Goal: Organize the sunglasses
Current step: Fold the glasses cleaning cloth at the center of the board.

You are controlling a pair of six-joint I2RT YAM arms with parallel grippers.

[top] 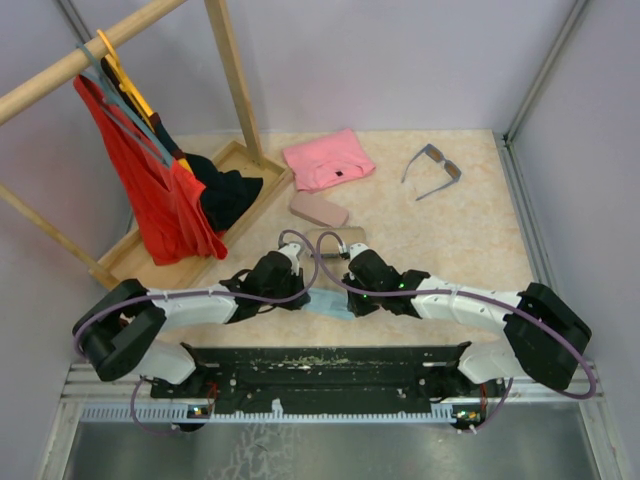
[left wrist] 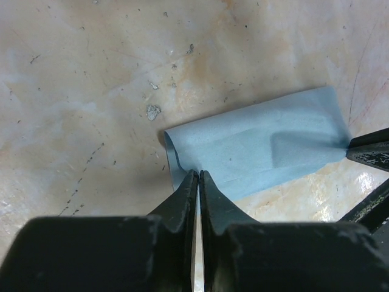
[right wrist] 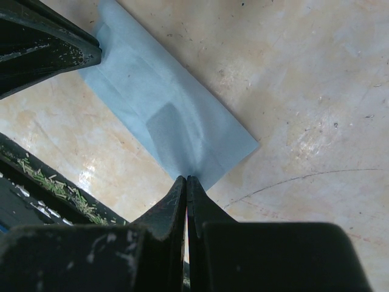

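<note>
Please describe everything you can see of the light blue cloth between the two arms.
The light blue cloth is thin, matte fabric folded into an oblong strip, with a darker layered patch towards one end. It lies nearly flat on the beige table, just ahead of the arm bases. The left tool is shut on its edge near the curled end, and the right tool is shut on the opposite end.

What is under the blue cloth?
Only table shows around the cloth. Its folded layers cover the spot beneath and anything tucked inside, so that cannot be seen.
</note>
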